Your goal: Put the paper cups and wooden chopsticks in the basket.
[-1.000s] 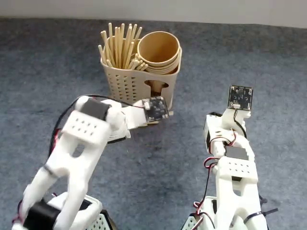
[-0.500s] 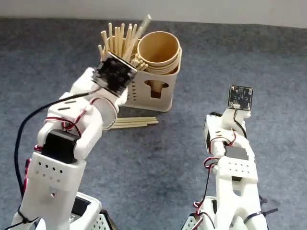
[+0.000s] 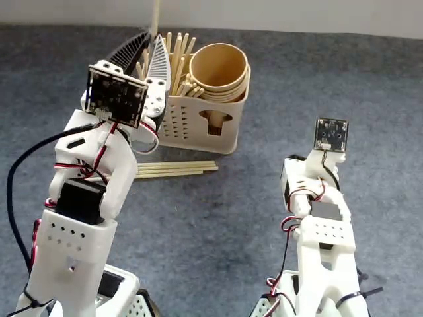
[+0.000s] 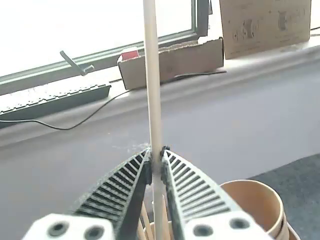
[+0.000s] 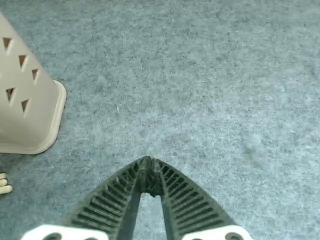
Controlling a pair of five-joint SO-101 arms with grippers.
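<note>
My left gripper [image 3: 152, 37] is raised over the left end of the beige basket [image 3: 198, 122], shut on one wooden chopstick [image 3: 156, 14] that stands upright. In the left wrist view the chopstick [image 4: 151, 75] runs straight up from between the closed fingertips of that gripper [image 4: 156, 154], with the stacked paper cups [image 4: 257, 200] below. The cups [image 3: 218, 66] sit in the basket's right half, and several chopsticks [image 3: 177, 61] stand in its left half. More chopsticks [image 3: 177, 168] lie on the carpet in front of the basket. My right gripper [image 5: 147, 162] is shut and empty, low over bare carpet.
The right arm [image 3: 320, 211] stands to the right of the basket, apart from it. A basket corner [image 5: 30, 110] and two chopstick ends [image 5: 4, 183] show in the right wrist view. Grey carpet [image 3: 231, 218] lies open between the arms.
The left arm has swung up from the carpet in front of the basket, carrying one chopstick, which now stands upright above the basket. The right arm has not moved.
</note>
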